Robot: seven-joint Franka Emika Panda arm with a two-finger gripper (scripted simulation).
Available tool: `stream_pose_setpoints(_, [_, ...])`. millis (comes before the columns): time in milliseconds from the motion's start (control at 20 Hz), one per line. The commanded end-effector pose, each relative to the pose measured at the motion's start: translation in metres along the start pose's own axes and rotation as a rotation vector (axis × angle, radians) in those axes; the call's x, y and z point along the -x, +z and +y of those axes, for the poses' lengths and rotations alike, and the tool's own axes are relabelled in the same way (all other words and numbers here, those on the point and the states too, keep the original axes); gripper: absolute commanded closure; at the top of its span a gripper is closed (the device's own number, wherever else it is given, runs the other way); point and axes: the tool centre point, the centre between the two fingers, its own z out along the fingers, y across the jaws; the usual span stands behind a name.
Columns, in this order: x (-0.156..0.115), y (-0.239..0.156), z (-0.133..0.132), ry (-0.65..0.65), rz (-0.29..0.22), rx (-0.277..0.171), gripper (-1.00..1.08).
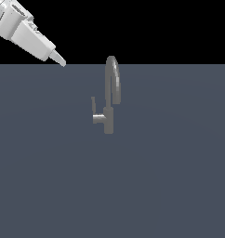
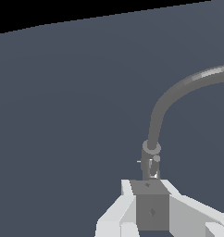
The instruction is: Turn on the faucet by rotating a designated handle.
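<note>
Faucet (image 1: pixel 109 109): grey, arched spout, thin upright handle (image 1: pixel 93 106) on side stub; fingers' (image 1: pixel 60 59) state unclear.

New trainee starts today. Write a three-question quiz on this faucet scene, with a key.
1. True or false: the gripper is touching the handle.
2. In the exterior view, the handle sticks out from the faucet toward that view's: A) left B) right
3. Fill in: the faucet's spout is shaped like an ____.

Key: 1. False, it is up at the exterior view's upper left, well apart. 2. A. 3. Arch.
</note>
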Motion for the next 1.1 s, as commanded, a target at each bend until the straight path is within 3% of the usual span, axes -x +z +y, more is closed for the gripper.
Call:
stream_pose_setpoints(0, [0.011, 0.041, 0.000, 0.036, 0.000, 0.039, 1.08])
stream_pose_setpoints(250, [0.025, 0.104, 0.006, 0.093, 0.001, 0.101, 1.08])
stream_pose_setpoints(500, [0.033, 0.143, 0.014, 0.129, 0.000, 0.141, 1.08])
stream_pose_setpoints(1050, [0.035, 0.154, 0.023, 0.141, 0.000, 0.155, 1.08])
